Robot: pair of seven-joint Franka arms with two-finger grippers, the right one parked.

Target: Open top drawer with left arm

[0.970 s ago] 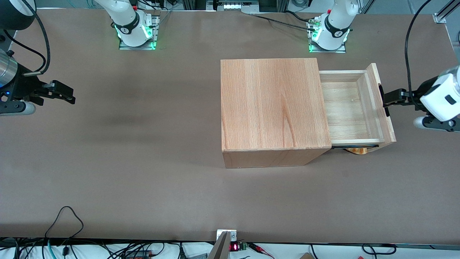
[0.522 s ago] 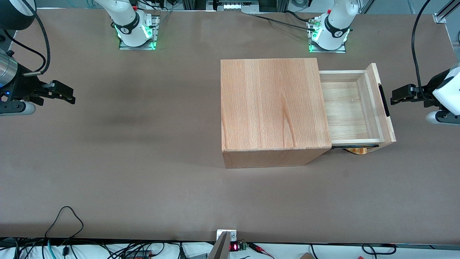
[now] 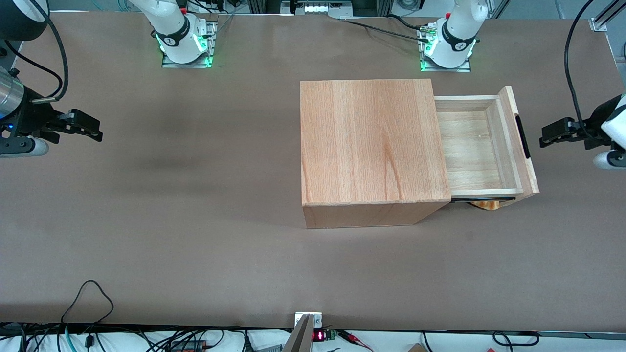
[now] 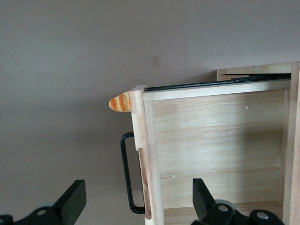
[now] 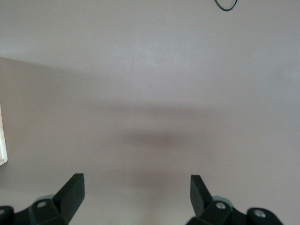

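- Your top drawer (image 3: 481,146) sits pulled well out of the big wooden box (image 3: 371,142), sticking out toward the working arm's end of the table (image 3: 195,234). The tray interior is bare in both views.
- The left arm (image 3: 611,129) has its gripper (image 3: 544,137) in front of the drawer's front panel (image 3: 524,142), near the handle but clear of it, roughly level with the handle's middle.
- Wrist view shows the fingers (image 4: 72,201) spread wide, nothing between them.
- Judgement: the opening looks essentially done; the drawer may have a bit more travel, can't tell where the stop is.
- Handling: thin light-wood tray, so it's probably light and stiff. It seems to run on a black slide rail (image 4: 211,83), so expect low, even pull force, and a hard stop at the end.
- Grip point: the slim black bar handle (image 4: 127,173). Take it at mid-length, fingers across the bar, and pull straight along the slide axis. An off-centre pull could rack the tray or drag the whole box.
- The bar is smooth and thin, so it could slip in the pads; hook behind it instead of relying on squeeze.
- A small orange-striped thing (image 4: 119,103) peeks out under the drawer's front corner. I can't tell what it is.
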